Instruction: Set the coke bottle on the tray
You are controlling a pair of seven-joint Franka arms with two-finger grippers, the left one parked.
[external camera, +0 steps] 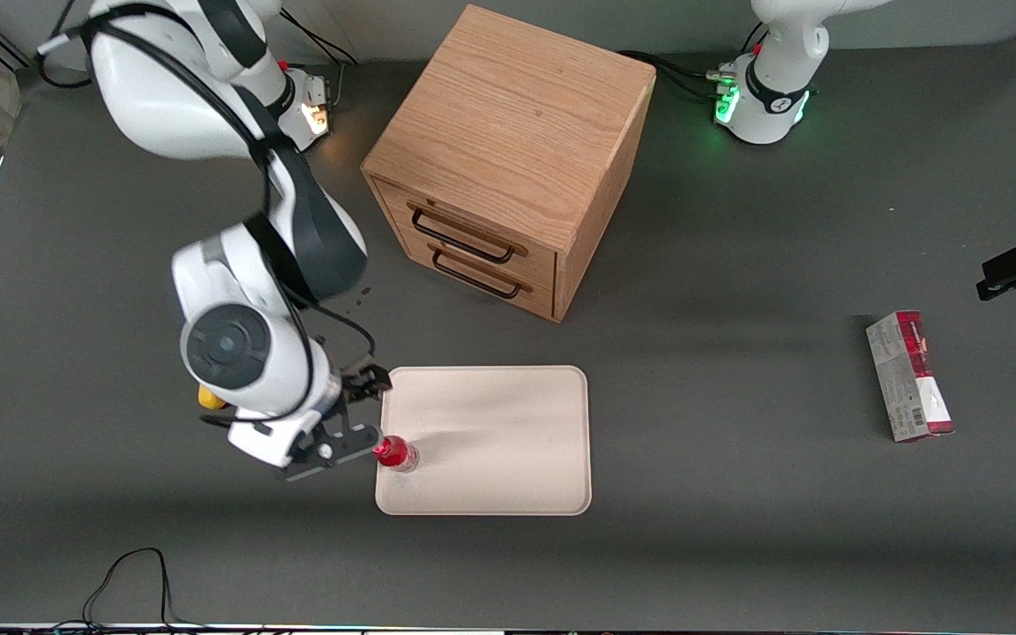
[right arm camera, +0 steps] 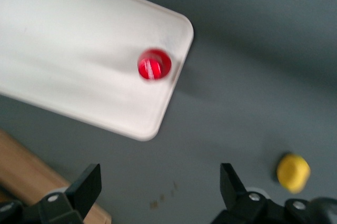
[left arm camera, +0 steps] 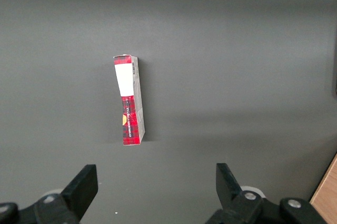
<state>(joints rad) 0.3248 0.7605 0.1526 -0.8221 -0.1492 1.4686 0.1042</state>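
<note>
The coke bottle (external camera: 396, 453) stands upright on the tray (external camera: 508, 441), in the tray's corner nearest the front camera at the working arm's end. The right wrist view shows its red cap (right arm camera: 154, 64) from above, just inside the tray's (right arm camera: 68, 50) rim. My right gripper (external camera: 365, 410) is open and empty, its fingers spread wide. It hangs high above bare table beside the tray, well away from the bottle. In the right wrist view the gripper (right arm camera: 160, 182) is over bare table, with nothing between its fingers.
A wooden drawer cabinet (external camera: 508, 150) stands farther from the front camera than the tray; its corner shows in the right wrist view (right arm camera: 31, 182). A small yellow object (external camera: 208, 398) (right arm camera: 293, 172) lies under the working arm. A red-and-grey carton (external camera: 909, 375) (left arm camera: 130, 100) lies toward the parked arm's end.
</note>
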